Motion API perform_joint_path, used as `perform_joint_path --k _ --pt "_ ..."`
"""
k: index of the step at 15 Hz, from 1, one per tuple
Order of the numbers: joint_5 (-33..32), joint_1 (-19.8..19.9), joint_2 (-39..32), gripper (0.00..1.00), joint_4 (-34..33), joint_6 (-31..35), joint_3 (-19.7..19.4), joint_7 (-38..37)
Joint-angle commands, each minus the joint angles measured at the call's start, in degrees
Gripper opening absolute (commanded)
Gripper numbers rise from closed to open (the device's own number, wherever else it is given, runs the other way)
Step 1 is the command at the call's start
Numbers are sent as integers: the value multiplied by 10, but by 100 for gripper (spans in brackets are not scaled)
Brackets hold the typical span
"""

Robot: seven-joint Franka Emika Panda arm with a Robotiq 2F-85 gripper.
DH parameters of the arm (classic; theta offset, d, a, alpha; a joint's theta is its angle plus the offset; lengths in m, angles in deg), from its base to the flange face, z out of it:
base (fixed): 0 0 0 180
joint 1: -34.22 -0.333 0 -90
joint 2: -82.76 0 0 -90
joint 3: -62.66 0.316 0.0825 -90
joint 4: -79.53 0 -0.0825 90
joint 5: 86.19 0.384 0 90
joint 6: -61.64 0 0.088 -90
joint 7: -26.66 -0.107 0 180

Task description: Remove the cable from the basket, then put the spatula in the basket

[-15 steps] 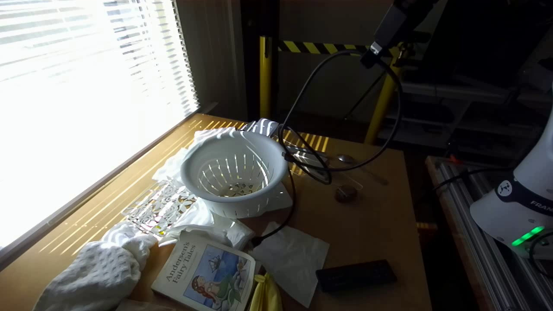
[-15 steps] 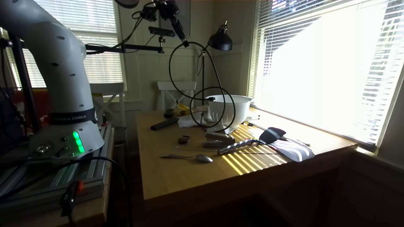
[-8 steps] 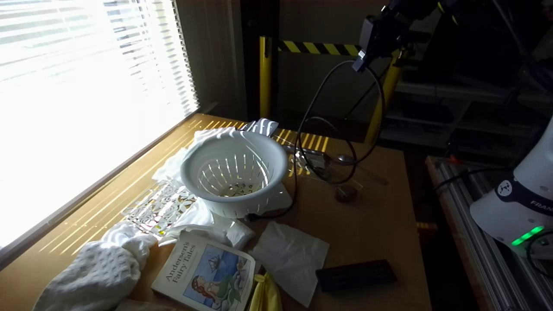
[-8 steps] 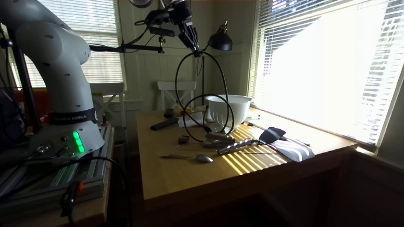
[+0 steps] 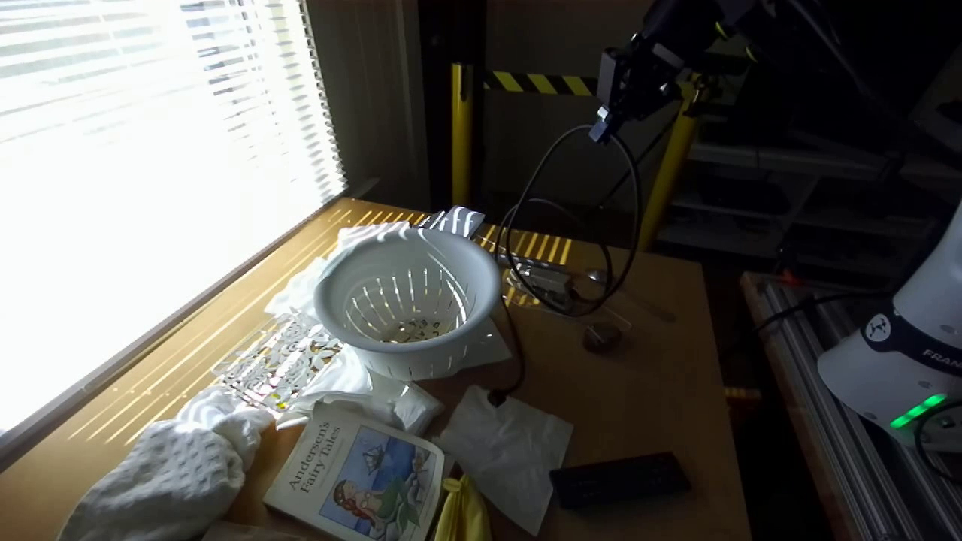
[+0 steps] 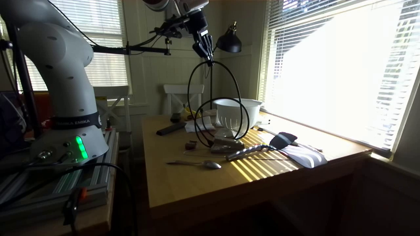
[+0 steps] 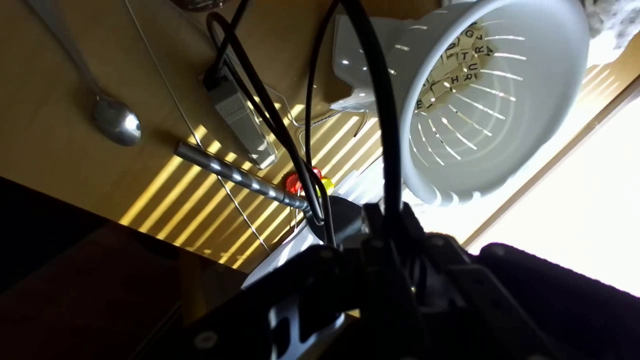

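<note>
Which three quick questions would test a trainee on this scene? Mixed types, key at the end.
1. True or false: the slim, straight-handled dark spatula lies outside the round white perforated plastic basket.
2. What is the black two-fingered hand gripping?
3. Fill in the cover title of the rectangular illustrated book: "Andersen's ____ Tales".

Key:
1. True.
2. A long, thin, flexible black cord.
3. Fairy.

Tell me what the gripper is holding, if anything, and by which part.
The gripper pinches the black cable along the cord, at the top of a loop.
</note>
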Motion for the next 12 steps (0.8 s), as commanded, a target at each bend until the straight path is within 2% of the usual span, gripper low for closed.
perform_joint_path --k 1,5,7,8,9,10,12 --pt "74 -15 -80 2 -58 -31 -15 2" --pt "110 -22 -164 2 -107 -80 -13 2" --pt "101 -16 -200 2 -132 -117 -8 -7" --pt "69 -4 -216 34 -143 -132 2 -32" --pt "58 -3 -227 35 -153 -148 2 -37" --pt "22 6 -235 42 -159 -164 8 -65" --pt "-29 4 -237 54 -172 -222 6 -69"
